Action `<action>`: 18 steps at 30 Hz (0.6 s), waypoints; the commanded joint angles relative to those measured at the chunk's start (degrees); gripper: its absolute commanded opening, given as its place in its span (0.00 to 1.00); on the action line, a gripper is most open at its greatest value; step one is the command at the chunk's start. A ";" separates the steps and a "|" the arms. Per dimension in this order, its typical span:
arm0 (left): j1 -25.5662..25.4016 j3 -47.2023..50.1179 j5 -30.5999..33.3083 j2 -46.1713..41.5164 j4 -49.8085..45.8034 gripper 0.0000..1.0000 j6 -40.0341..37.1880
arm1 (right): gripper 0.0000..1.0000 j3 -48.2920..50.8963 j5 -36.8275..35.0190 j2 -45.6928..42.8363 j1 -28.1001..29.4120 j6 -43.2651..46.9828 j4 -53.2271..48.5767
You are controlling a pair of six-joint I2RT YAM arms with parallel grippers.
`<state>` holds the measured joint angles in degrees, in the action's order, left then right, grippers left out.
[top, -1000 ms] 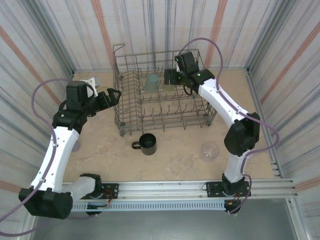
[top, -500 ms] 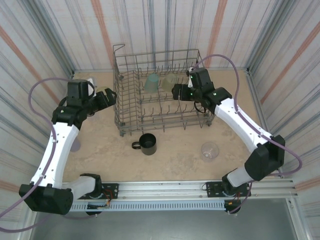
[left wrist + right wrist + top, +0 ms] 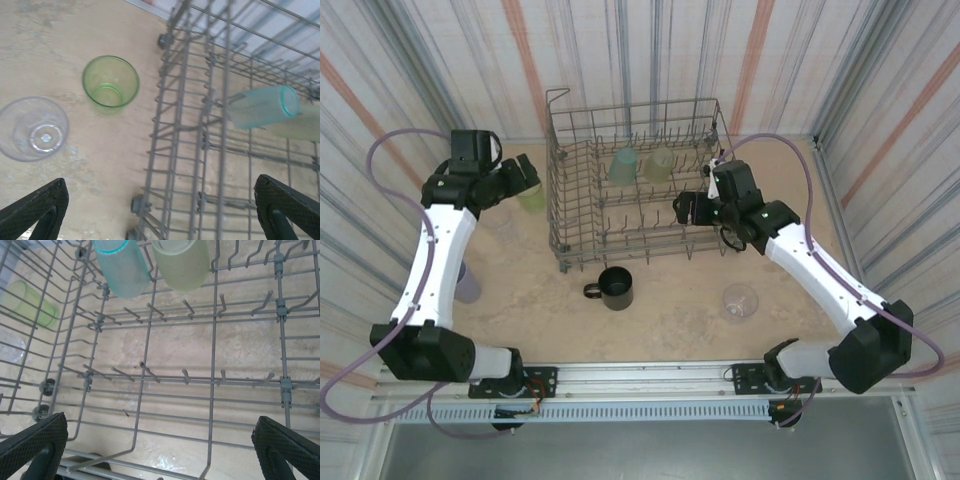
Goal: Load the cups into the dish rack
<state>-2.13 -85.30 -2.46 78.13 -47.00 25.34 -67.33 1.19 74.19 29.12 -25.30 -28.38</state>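
Rack (image 3: pixel 560 215) holds teal cup (image 3: pixel 622 166) and pale cup (image 3: pixel 660 163) on far tines; left gripper (image 3: pixel 160 184) spread wide, empty, green cup (image 3: pixel 110 81) on table (image 3: pixel 60 45) just ahead; right gripper (image 3: pixel 160 425) likewise, over rack.

Six tumblers (image 3: pixel 622 167), one mug (image 3: pixel 616 288), one dish rack (image 3: pixel 640 232)

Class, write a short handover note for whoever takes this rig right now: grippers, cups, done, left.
Left gripper: open, empty, near the green cup.
Right gripper: open, empty, over the dish rack.
Done: teal cup and pale green cup lie in the rack.
To do: green cup, clear cup, black mug, second clear cup, purple cup, all on the table.
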 commanded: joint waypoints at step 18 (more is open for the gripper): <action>8.72 -10.36 -0.21 17.41 6.97 0.89 -2.74 | 0.99 2.30 4.17 -1.47 -6.33 1.66 -0.75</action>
<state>6.52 -94.67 -4.38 96.47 -42.78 23.44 -65.87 4.21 72.40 23.51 -24.84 -28.53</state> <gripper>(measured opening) 0.896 0.988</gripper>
